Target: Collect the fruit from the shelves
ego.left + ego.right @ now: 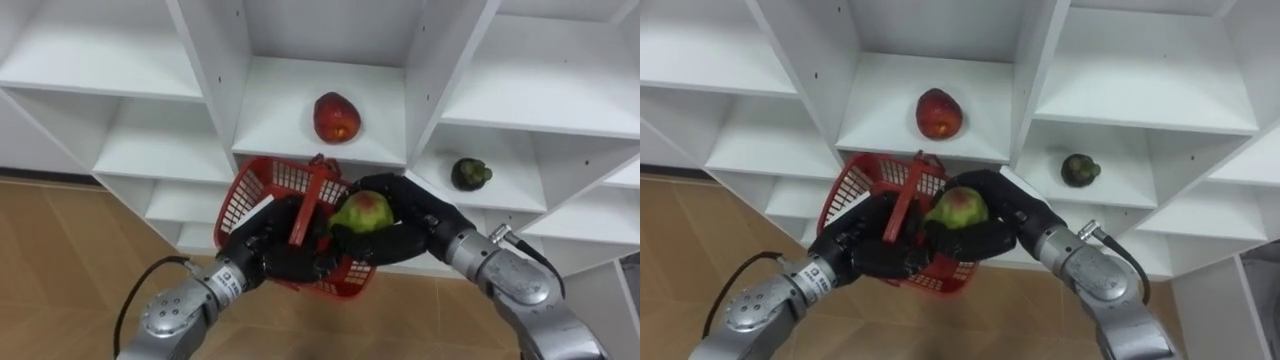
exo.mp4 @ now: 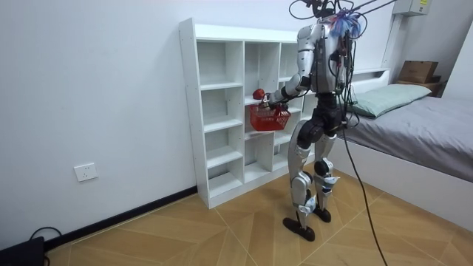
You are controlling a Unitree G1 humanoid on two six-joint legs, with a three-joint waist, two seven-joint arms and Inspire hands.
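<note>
I see a green-and-red fruit (image 1: 365, 211) held in my right hand (image 1: 425, 215), fingers curled round it, just over the red basket (image 1: 262, 188), fruit nearly round so I cannot tell which way it points, my left hand (image 1: 272, 246) wrapped on the basket's handle, a red fruit (image 1: 336, 117) on the closet shelf (image 1: 275, 125) behind, a dark fruit (image 1: 470, 173) one box to the right

1. Eye views: no readable text, number or sign on the white closet (image 1: 210, 70), the red basket (image 1: 262, 192) or the green-red fruit (image 1: 366, 212).
2. Room view: cardboard box (image 2: 418, 71) and wall socket (image 2: 86, 172) are too small to make out any print.
</note>
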